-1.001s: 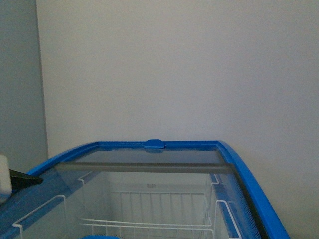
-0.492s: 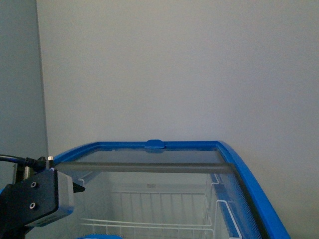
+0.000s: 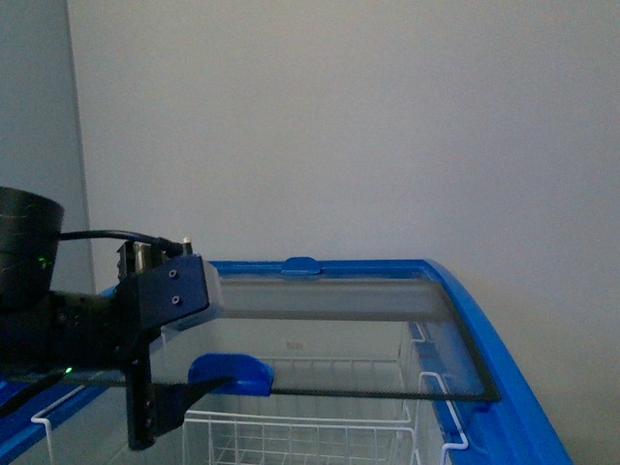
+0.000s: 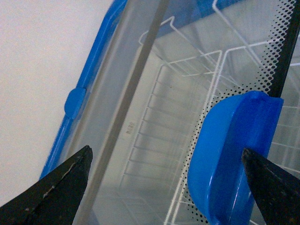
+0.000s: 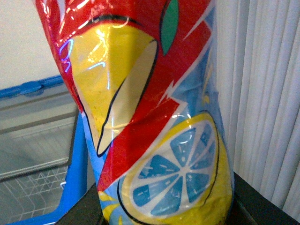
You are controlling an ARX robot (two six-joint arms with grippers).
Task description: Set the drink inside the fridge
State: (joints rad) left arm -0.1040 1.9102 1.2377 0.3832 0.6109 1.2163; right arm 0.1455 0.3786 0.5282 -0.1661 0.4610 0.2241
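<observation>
The drink (image 5: 140, 93) fills the right wrist view: a red wrapper with yellow and blue lemon pictures. My right gripper (image 5: 164, 213) is shut on its lower part, and neither shows in the front view. The fridge (image 3: 489, 339) has a blue rim, a curved glass top (image 3: 339, 334) and white wire baskets (image 3: 310, 431) inside. My left gripper (image 3: 208, 380) is open at the blue handle (image 3: 231, 372) on the pane's near edge. In the left wrist view the handle (image 4: 234, 154) lies between the fingertips (image 4: 79, 164), close to one of them.
A grey side wall stands left of the fridge, with a plain white wall (image 3: 368, 126) behind. White vertical blinds (image 5: 265, 93) hang beside the drink. A blue catch (image 3: 300, 263) sits on the fridge's far rim.
My left arm has come up into the front view from the lower left and reached the blue handle. The glass pane's near edge with its handle now shows.
</observation>
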